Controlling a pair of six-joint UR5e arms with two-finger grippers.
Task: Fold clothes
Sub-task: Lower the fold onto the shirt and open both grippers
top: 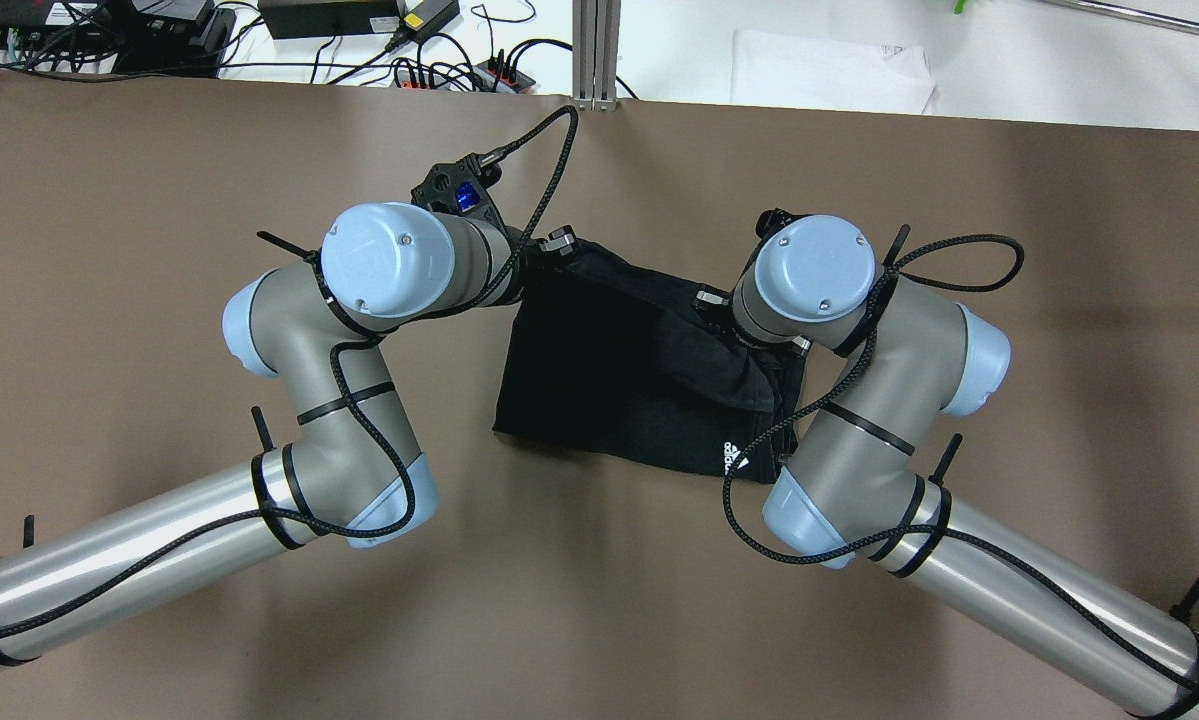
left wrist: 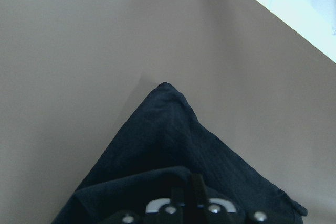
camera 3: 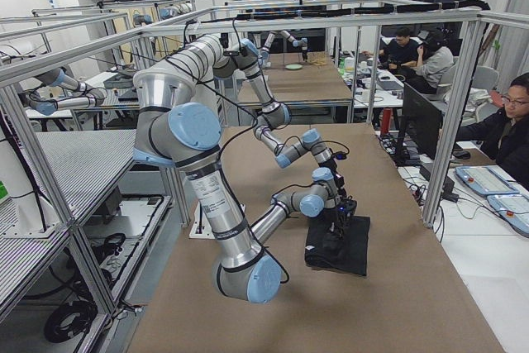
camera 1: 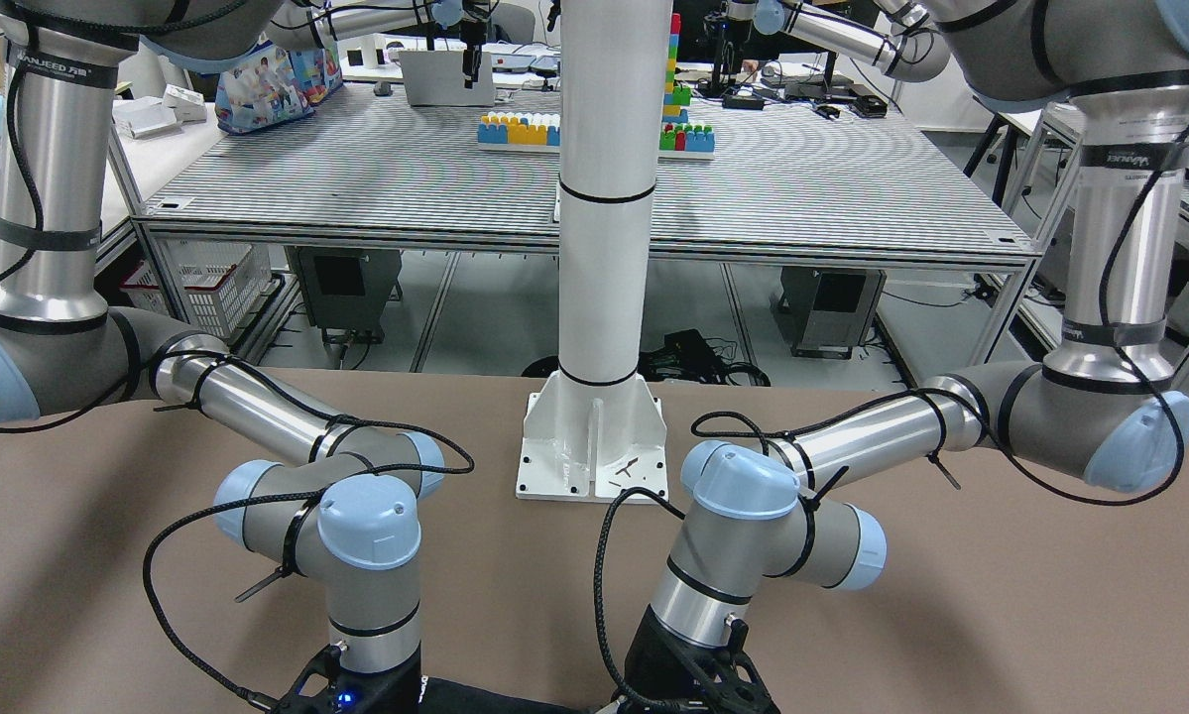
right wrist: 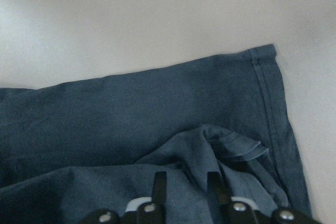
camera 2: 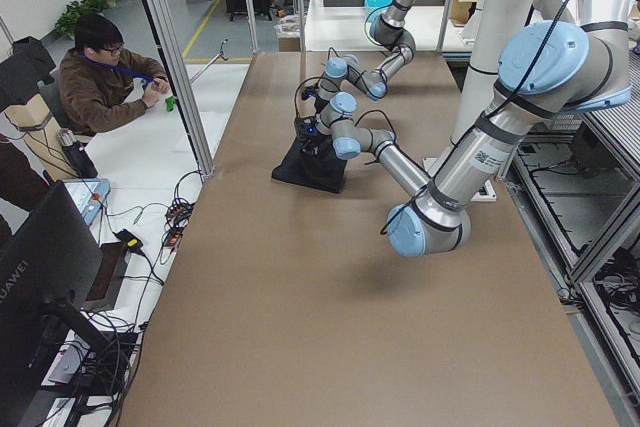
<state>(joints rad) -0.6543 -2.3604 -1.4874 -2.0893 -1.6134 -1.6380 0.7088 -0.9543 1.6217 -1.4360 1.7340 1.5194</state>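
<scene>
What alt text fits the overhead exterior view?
A black garment lies partly folded on the brown table, white logo at its near right corner. The left gripper and right gripper sit at its far edge, where the fabric is bunched up.

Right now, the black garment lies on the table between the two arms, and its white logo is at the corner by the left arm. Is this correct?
No: the logo is at the garment's corner by the right arm, not the left. The overhead view shows it.
</scene>
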